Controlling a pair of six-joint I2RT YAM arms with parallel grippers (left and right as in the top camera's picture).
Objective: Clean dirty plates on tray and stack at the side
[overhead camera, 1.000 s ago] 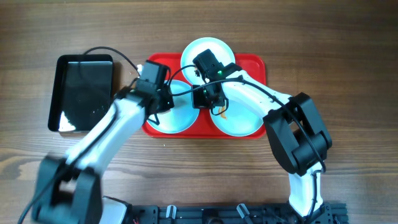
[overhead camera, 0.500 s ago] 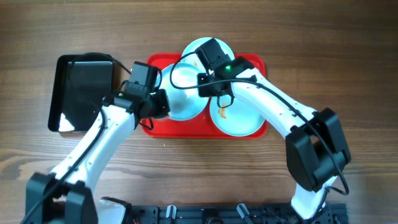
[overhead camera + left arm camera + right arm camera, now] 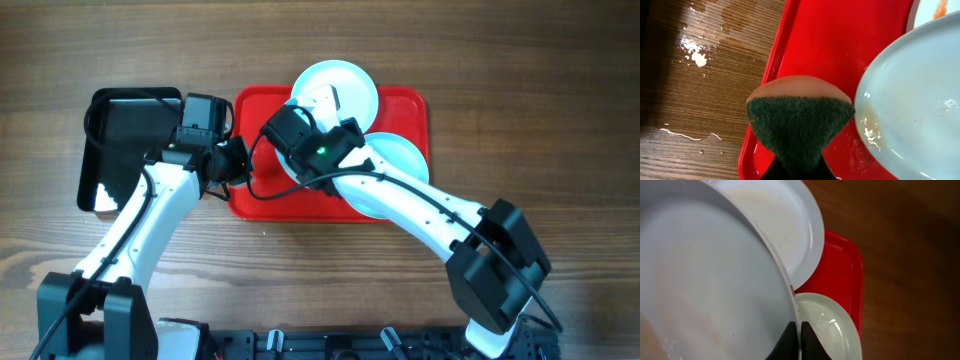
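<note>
The red tray [image 3: 400, 105] lies in the middle of the table. One pale plate [image 3: 335, 85] sits at its far edge and another [image 3: 400, 170] at its right. My right gripper [image 3: 298, 158] is shut on the rim of a third plate [image 3: 705, 290] and holds it tilted over the tray's left half; in the right wrist view the fingers [image 3: 799, 337] pinch its edge. My left gripper [image 3: 238, 162] is shut on a green and tan sponge [image 3: 800, 117] over the tray's left rim [image 3: 775, 65], just left of the held plate [image 3: 915, 100].
A black tray [image 3: 130, 150] lies left of the red tray, with my left arm's cable over it. Water spots [image 3: 695, 52] lie on the wood between the two trays. A plate with an orange smear [image 3: 937, 7] shows at the top right of the left wrist view.
My right gripper has turned and lifted the left plate up on edge. My left gripper has drawn back left with the sponge, from over the plate to the tray's left rim.
</note>
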